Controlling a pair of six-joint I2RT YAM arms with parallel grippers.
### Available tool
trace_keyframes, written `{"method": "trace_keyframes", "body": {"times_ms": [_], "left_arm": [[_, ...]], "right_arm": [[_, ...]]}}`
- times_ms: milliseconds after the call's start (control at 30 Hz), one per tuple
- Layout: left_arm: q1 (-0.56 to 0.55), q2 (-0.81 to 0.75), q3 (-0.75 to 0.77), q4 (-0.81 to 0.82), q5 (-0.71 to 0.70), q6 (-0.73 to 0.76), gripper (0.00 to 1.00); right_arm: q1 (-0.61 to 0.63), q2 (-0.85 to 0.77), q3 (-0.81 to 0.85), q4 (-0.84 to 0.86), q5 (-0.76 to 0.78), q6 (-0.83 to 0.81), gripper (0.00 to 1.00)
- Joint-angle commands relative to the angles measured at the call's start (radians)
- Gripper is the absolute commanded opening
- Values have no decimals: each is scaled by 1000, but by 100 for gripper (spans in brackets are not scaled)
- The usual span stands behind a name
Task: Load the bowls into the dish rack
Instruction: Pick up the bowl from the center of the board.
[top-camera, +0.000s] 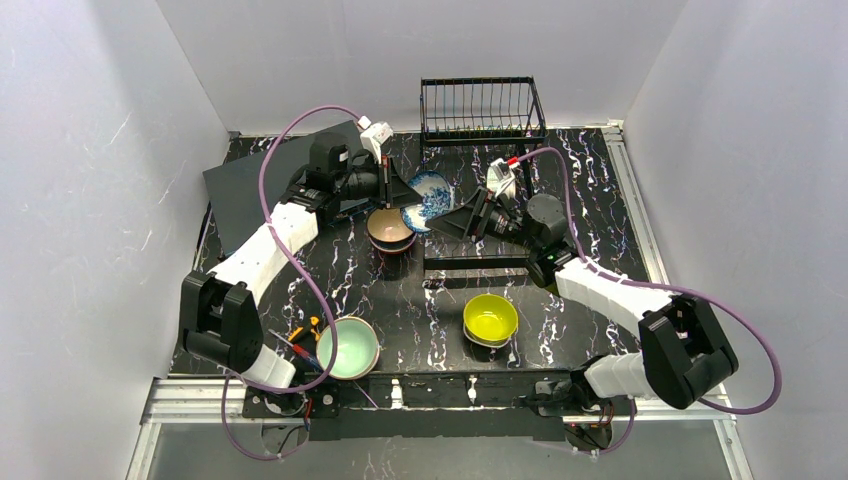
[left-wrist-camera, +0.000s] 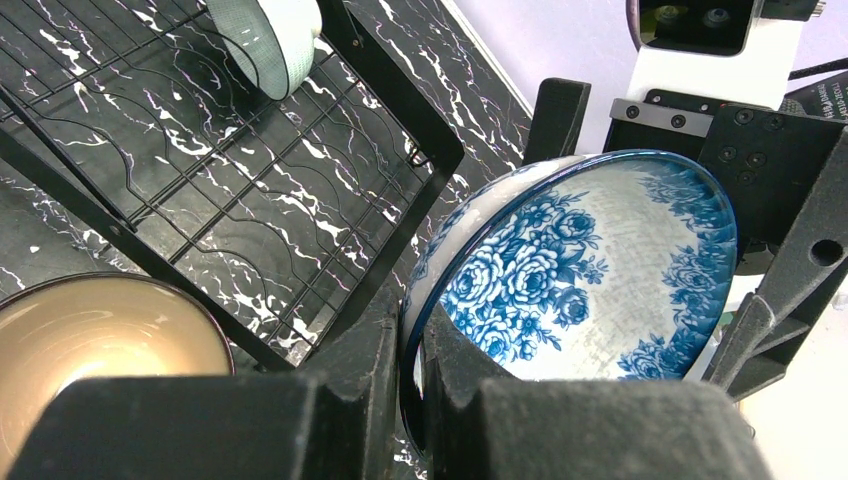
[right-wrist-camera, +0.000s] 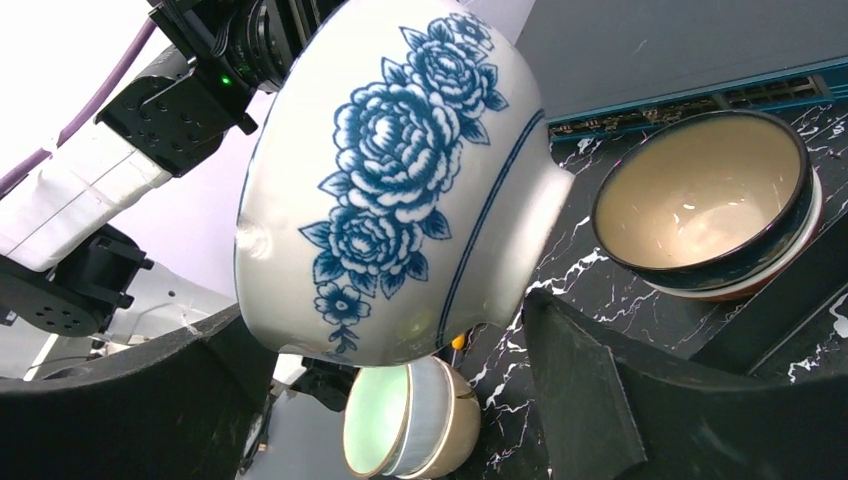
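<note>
Nearest the arm bases sit a bright yellow round bowl (top-camera: 490, 318) and a mint-green bowl (top-camera: 347, 347). Mid-table, the left gripper (left-wrist-camera: 410, 350) pinches the rim of a tilted blue-rose white bowl (top-camera: 428, 197). The right gripper (right-wrist-camera: 390, 340) gapes around it, beside stacked beige-lined bowls (top-camera: 391, 229). Farthest stands the black wire dish rack (top-camera: 482, 110).

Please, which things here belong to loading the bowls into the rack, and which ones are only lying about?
Belong to the job:
- blue-and-white flowered ceramic bowl, held by the left pincer
- dark-rimmed round bowl, beige inside
- mint-green round bowl
- bright yellow round bowl
- black wire dish rack

Lying about:
- dark grey flat rectangular box
</note>
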Motion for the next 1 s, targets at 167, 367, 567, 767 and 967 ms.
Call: {"method": "trace_keyframes", "body": {"times_ms": [167,367,567,767,967], "left_arm": [[-27,-29,28,-26,7,34,0],[-28,-22,32,-33,3,35,0],[-32,-22,33,-41,0,42,0],[-41,-16,38,-54,-8,50,0],[-43,-11,40,-59,-14,49,0]], "right_arm": [[-2,-41,57,-34,20,-68,94],[-2,-79,58,-73,42,-100,94],[-2,-87,60,-82,44,-115,95],[-1,-82,51,-31,35,-87,93],[-2,-94,41,1,32,-76,63]]}}
